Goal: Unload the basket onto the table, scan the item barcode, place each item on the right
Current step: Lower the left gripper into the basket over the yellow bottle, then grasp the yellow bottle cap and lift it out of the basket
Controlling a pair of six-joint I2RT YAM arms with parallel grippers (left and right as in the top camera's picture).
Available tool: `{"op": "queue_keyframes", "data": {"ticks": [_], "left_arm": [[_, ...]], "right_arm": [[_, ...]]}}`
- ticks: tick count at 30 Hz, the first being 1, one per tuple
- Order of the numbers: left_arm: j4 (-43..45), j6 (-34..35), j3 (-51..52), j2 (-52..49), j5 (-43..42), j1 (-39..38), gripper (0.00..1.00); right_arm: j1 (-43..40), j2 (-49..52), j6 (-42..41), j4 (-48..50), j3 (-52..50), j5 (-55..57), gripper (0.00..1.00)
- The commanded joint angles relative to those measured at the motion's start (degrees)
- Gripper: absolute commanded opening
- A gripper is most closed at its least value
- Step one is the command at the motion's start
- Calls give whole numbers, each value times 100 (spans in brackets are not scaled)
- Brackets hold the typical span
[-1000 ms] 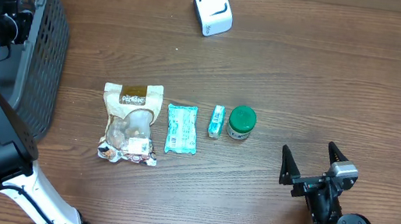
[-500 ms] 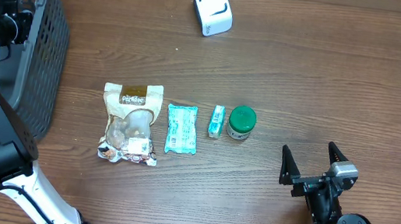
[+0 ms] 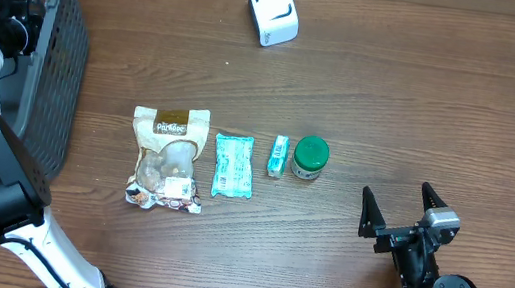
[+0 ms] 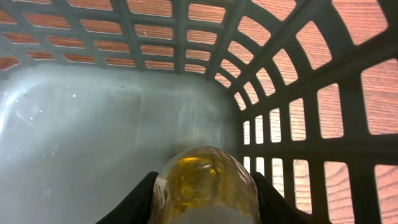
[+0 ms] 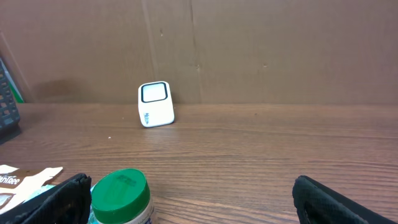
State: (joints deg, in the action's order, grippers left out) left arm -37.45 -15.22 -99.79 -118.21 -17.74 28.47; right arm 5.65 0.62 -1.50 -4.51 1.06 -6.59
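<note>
Inside the basket (image 3: 60, 56) at the tabletop's left edge, the left gripper (image 4: 204, 208) clasps a bottle (image 4: 202, 174) of yellow liquid, its length pointing straight out between the jaws. The right gripper (image 3: 399, 209), wide open and empty, sits well apart.

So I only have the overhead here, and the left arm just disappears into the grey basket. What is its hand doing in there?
Observer: On the left wrist view, the left hand has its fingers against both sides of a bottle of amber liquid.
Reviewer: Anything else in there?
Observer: Nothing else shows. The basket presents only its pale floor and lattice wall beyond the bottle.
Reviewer: And which way does the scanner face?
Observer: On the right wrist view, the scanner stands upright with its dark-framed window turned toward that camera.
</note>
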Motion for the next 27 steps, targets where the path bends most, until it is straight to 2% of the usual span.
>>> {"op": "queue_keyframes", "data": {"ticks": [1, 3, 7, 22, 27], "left_arm": [[2, 190, -87, 61, 219, -31, 27], [-9, 280, -140, 212, 400, -33, 22], [74, 450, -142, 721, 557, -31, 21], [197, 2472, -142, 3285, 551, -50, 18], [212, 2636, -142, 4081, 549, -94, 16]], "right_arm": [[-26, -46, 7, 26, -61, 50, 100], [-26, -46, 7, 26, -61, 50, 100], [-26, -46, 7, 26, -61, 50, 100], [-26, -46, 7, 26, -61, 50, 100], [-26, -46, 7, 26, -61, 50, 100]]}}
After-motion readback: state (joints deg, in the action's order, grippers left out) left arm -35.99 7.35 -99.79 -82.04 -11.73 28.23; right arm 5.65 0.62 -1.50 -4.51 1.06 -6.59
